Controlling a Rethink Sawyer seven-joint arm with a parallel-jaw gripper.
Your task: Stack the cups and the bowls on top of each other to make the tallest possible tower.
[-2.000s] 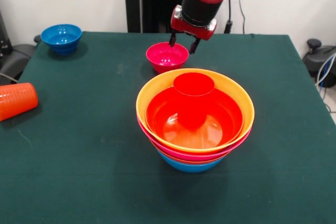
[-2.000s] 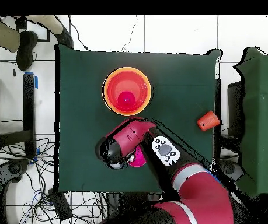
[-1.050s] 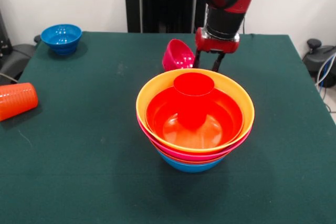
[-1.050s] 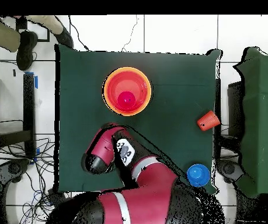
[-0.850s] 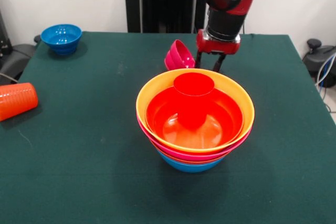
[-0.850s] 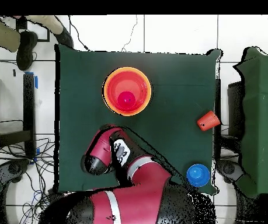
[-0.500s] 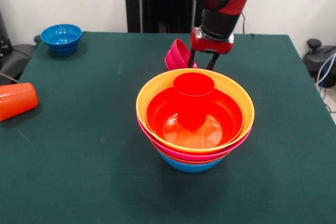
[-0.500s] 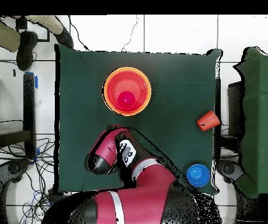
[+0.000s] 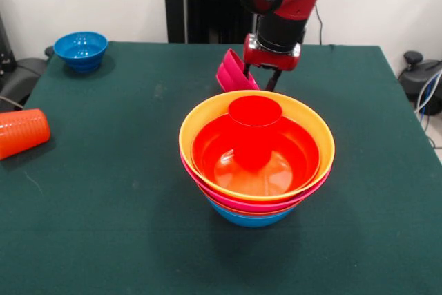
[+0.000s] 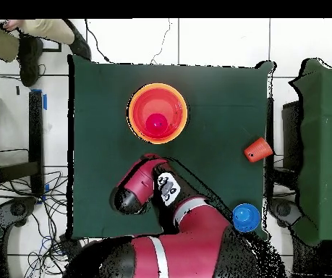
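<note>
Front view: the gripper (image 9: 261, 78) hangs just beyond the far rim of the tower (image 9: 256, 159), and the small magenta bowl (image 9: 235, 72) stands on edge right beside it, at its left. The bowl overlaps the left finger, but the jaws do not pinch its rim; the jaws stand wide open.

The tower stands near the middle of the table (image 9: 103, 170): 5 large bowls nested, yellow-orange rim on top, blue at the bottom, with the red cup (image 9: 254, 129) upright at the centre, mouth up, its long axis vertical. The magenta bowl is tipped well over, its underside turned left and its mouth toward the gripper. The orange cup (image 9: 21, 132) lies on its side at the left edge, long axis running left to right. The small blue bowl (image 9: 81, 50) sits upright at the far left corner.

The step in hand looks like bringing the magenta bowl to the tower. The next move calls for levelling that bowl on the table just behind the tower.

In the overhead view the arm (image 10: 143, 190) covers the gripper and the magenta bowl.
</note>
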